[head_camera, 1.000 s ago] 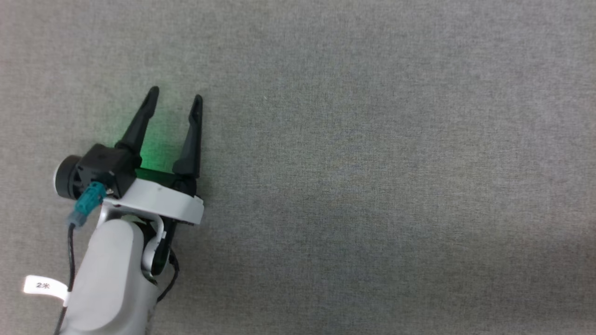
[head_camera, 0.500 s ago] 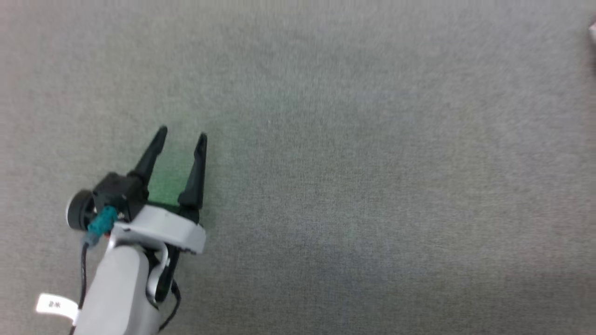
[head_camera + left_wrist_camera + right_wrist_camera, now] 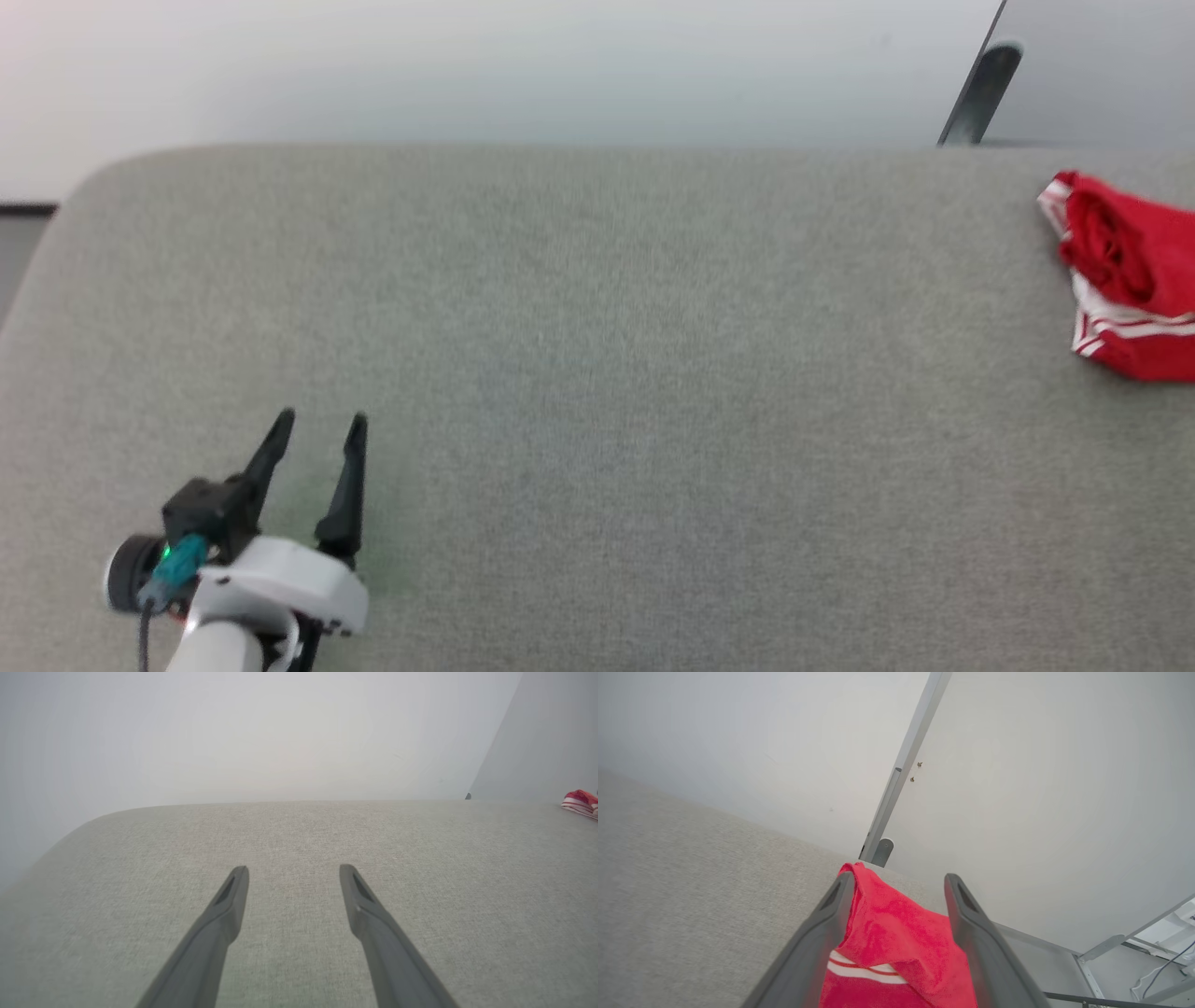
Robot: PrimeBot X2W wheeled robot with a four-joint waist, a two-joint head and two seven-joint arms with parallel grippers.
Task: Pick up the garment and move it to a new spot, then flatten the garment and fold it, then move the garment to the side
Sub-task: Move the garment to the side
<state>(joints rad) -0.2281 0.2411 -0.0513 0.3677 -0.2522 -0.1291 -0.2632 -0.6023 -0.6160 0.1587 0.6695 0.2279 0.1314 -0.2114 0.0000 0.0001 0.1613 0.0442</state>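
Note:
The garment is a bunched red cloth with red-and-white striped trim. It lies at the far right of the grey fabric table, near the back edge, and the picture's right side cuts it off. The left wrist view shows the garment far off to the right. My left gripper is open low over the table's front left, with nothing between its fingers. My right gripper is open high above the table, facing the garment, and red cloth shows between its two fingers.
The table's back edge runs along a pale wall, with a rounded corner at the far left. A grey metal post stands behind the table near the garment. A metal frame and cables lie past the table's right end.
The head camera has tilted up, so the table's back edge, the wall and the garment have come into the picture. My left gripper stays open.

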